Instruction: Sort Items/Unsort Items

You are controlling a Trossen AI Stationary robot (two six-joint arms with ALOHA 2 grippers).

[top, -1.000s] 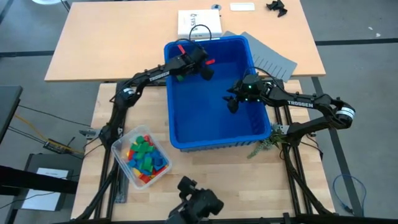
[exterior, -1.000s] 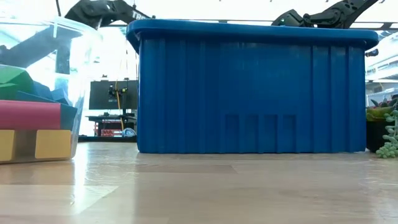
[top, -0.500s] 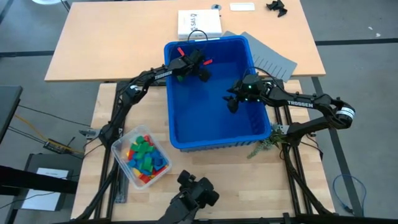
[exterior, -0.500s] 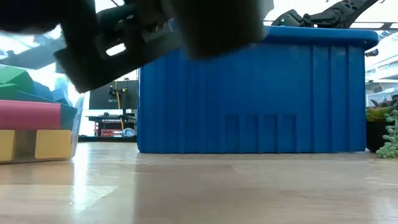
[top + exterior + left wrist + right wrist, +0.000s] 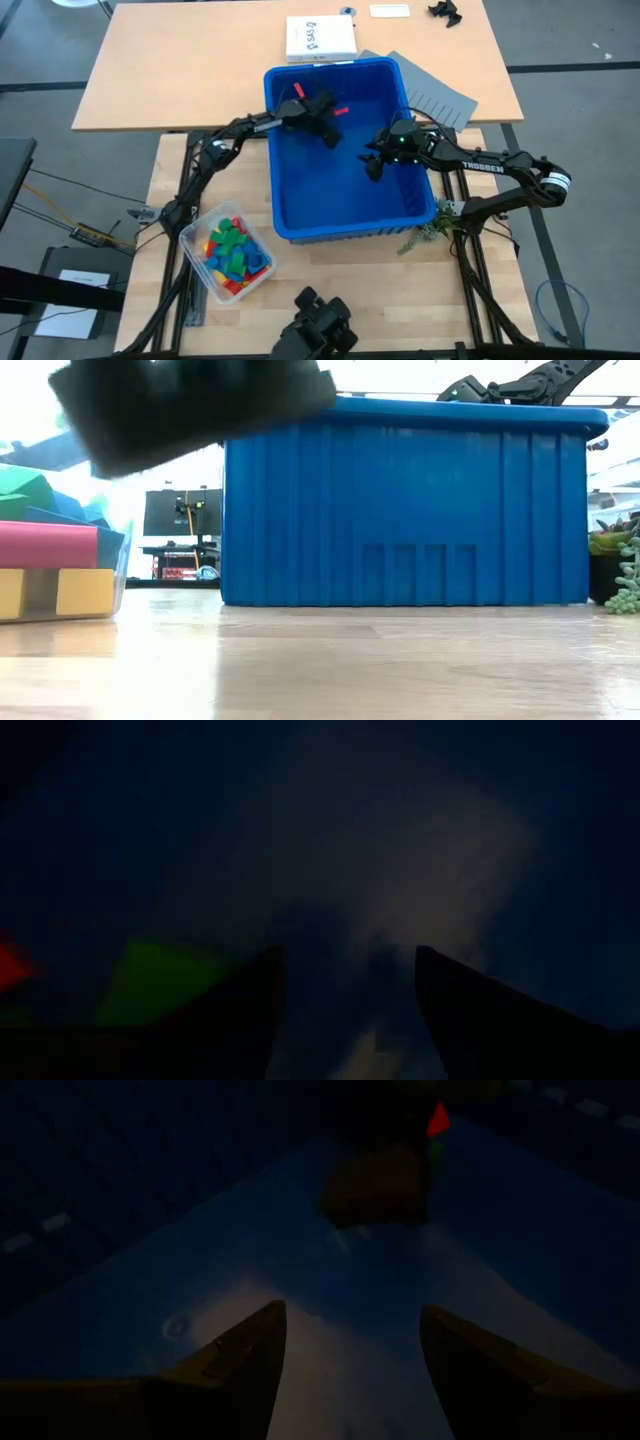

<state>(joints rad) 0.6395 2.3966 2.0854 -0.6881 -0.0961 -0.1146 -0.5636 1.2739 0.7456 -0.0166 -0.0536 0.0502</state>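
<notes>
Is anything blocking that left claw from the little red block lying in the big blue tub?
Nothing visible does. The left gripper hangs open inside the blue bin, near its far wall, and the red block lies just beside it on the bin floor. The right gripper, also open, waits across the bin.

Overhead, table-level and two wrist cameras share the blue bin (image 5: 345, 215).

Both arms reach inward from opposite sides, wrists angled down; the left gripper (image 5: 327, 124) and the right gripper (image 5: 373, 166) hang with fingers parted, empty.
</notes>
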